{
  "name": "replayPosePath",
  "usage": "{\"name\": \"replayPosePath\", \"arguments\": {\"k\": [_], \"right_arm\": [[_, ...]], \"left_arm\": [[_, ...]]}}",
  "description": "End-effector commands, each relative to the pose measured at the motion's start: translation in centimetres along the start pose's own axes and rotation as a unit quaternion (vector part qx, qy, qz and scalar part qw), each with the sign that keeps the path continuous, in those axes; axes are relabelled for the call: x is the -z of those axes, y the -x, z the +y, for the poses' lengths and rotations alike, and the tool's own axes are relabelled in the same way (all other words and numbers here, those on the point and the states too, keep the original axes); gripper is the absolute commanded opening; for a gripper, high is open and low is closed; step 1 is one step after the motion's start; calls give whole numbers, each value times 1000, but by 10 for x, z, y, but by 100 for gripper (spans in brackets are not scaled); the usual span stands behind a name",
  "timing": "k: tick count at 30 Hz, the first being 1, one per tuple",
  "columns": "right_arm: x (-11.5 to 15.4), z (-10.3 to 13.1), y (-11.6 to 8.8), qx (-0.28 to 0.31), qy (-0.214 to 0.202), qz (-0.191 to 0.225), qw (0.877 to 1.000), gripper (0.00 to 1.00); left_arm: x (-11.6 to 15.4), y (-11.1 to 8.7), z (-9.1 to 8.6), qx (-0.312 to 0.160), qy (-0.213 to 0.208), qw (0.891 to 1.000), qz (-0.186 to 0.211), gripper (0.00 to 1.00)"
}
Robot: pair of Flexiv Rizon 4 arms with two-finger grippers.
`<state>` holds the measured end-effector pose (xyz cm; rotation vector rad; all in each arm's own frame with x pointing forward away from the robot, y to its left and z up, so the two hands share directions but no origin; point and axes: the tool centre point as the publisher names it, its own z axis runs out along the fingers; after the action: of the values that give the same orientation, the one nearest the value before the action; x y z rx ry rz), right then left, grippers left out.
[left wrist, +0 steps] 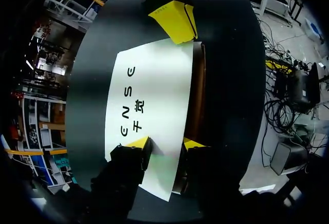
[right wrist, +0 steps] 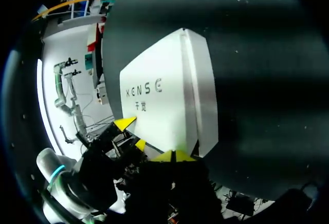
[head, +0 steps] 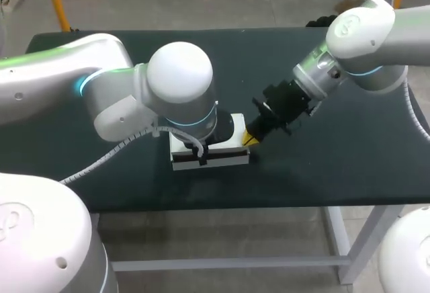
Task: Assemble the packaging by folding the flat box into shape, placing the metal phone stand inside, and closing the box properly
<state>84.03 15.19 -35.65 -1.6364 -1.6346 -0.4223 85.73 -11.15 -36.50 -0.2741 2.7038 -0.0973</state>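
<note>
Your L gripper [left wrist: 166, 144]: fingers apart, one tip resting on the white lid [left wrist: 149, 90], the other just past the lid's edge over the brown gap, so not clamped. R gripper [right wrist: 174, 156]: tips pressed together, touching the box [head: 213, 155] at its end. Box lies mid-table [head: 336, 165], lid down, mostly under your L wrist, w/ R gripper at its right end.

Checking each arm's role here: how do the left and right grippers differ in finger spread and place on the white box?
The left gripper holds its tips apart; the right gripper has them pressed together. The left gripper is over the printed top of the box, near one end; the right gripper sits at the opposite end's edge. Both have yellow tips at the box.
</note>
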Motion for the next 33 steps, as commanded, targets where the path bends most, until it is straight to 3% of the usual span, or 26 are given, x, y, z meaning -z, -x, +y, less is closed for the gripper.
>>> {"name": "replayPosePath", "arguments": {"k": [1,21,33], "right_arm": [[-1,2,0,0,-2,0,1000,0],[-4,3,0,-2,0,-3,1000,0],[-4,5,0,-3,1,-1,1000,0]], "left_arm": [[-4,-6,0,1,2,1000,-1,38],[2,-8,5,4,-5,1000,1,40],[14,-8,13,6,-31,1000,2,47]]}}
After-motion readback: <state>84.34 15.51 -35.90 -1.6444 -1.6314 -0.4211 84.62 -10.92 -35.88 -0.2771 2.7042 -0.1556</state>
